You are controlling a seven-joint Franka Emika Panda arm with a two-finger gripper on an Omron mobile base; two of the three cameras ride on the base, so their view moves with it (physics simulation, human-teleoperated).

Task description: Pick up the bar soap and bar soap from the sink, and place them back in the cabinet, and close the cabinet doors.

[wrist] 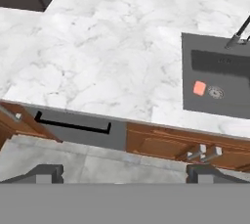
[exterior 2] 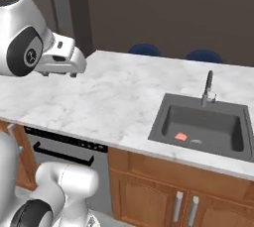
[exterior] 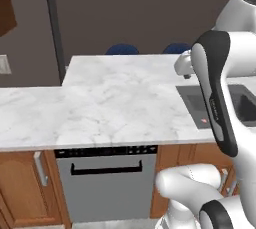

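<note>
My pincer (wrist: 124,173) hangs high above the floor in front of the white marble worktop (wrist: 112,66), its two dark fingertips (wrist: 45,173) set wide apart and holding nothing. One salmon-pink bar soap (wrist: 199,88) lies flat on the bottom of the dark grey sink (wrist: 191,101), just beside the round grey drain strainer (wrist: 215,92). The dark faucet (exterior 2: 207,88) stands at the sink's far rim.

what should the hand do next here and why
Probably swing toward the sink and descend over the bar soap. The hand sits high above the counter's front edge, fingers wide apart and holding nothing, while the pink bar lies on the basin floor beside the drain strainer.
</note>
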